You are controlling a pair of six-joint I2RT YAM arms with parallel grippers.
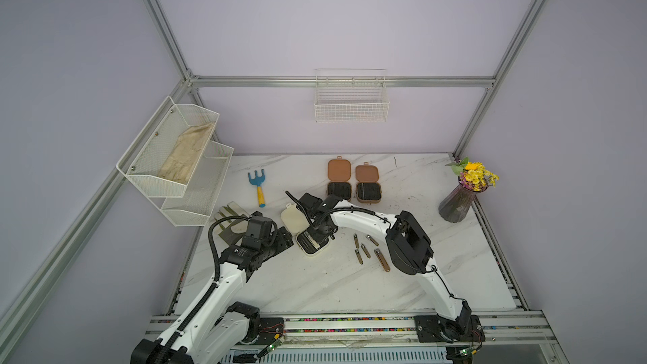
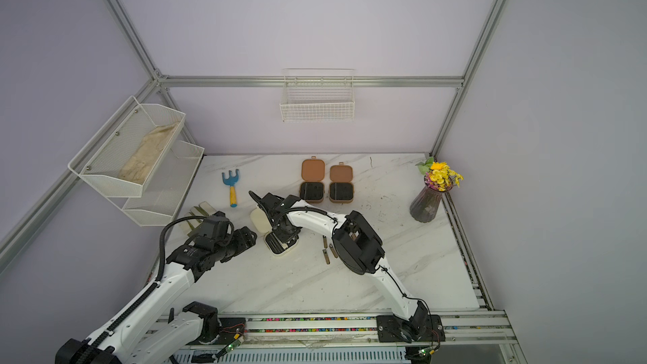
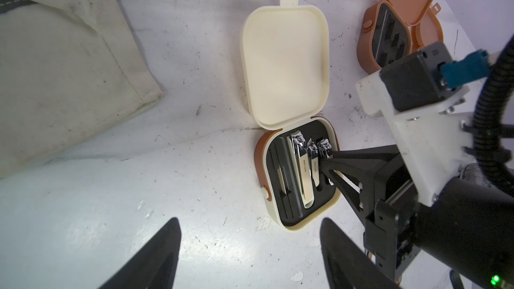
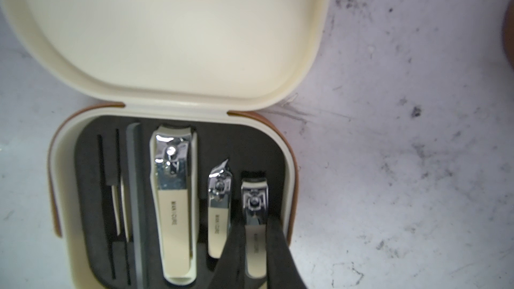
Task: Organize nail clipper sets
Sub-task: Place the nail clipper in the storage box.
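The right gripper is pinching the small clipper by its two long sides, with its fingers nearly together. The clipper is sitting at its slot in the black tray of the cream case. I cannot tell if it is all the way down.

It is looking light, hard and shiny, so I am guessing it is slippery. The flat middle is the best place to hold it.

The big clipper and middle clipper are lying in their slots beside it.

The left gripper is hanging just beside the case, fingers wide, holding nothing.

The two brown cases are lying open farther back, looking nearly empty. The bronze clippers are lying loose on the table.
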